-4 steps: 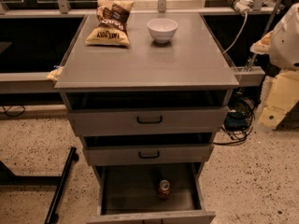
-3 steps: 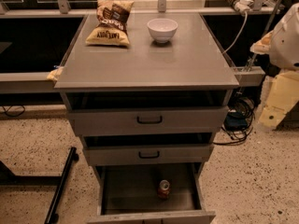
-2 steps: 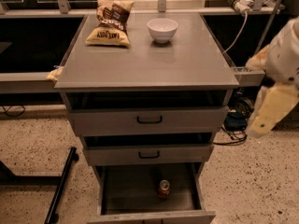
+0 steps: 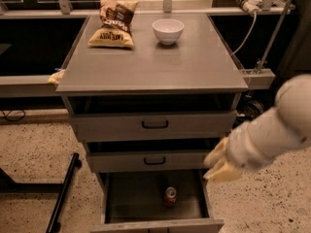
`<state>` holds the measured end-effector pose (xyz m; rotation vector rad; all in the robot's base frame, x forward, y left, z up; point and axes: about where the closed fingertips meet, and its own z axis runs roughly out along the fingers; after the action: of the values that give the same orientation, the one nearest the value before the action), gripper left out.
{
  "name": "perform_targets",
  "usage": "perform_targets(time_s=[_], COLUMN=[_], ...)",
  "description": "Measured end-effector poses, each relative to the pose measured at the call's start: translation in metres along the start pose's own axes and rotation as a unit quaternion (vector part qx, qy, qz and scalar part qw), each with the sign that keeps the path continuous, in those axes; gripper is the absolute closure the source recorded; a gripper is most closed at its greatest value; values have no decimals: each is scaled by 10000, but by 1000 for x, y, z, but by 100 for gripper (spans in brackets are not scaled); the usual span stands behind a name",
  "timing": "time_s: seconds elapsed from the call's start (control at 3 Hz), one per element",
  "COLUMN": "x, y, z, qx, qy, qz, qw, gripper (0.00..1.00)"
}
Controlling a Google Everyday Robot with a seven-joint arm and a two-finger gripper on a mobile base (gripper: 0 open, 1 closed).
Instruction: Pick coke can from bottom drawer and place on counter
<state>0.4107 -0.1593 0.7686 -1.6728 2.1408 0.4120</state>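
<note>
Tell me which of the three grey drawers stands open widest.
The bottom grey metal drawer: pulled far out, small red coke can on its floor, cream gripper hovering by its right side. The two black-handled drawers above barely protrude.

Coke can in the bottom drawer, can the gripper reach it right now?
Probably yes. The bottom drawer is pulled out, the coke can stands upright in it with nothing over it, and the gripper hangs just above and to the right of the can.

This is looking like a lab: a metal drawer cabinet (image 4: 194,125) is standing on speckled floor (image 4: 34,149), a cable (image 4: 247,30) hanging past the far right corner of the counter (image 4: 194,67). The gripper (image 4: 218,165) is hovering below its front right corner.
</note>
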Motion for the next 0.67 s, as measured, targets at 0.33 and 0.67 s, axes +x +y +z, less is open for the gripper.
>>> perform_targets(time_s=[0.33,0.67], x=[25,25], y=[11,11], z=[64,64], qx=[-370,-370], qy=[-143,-142], qz=[216,218], qw=[9990,9990], gripper=[84,100])
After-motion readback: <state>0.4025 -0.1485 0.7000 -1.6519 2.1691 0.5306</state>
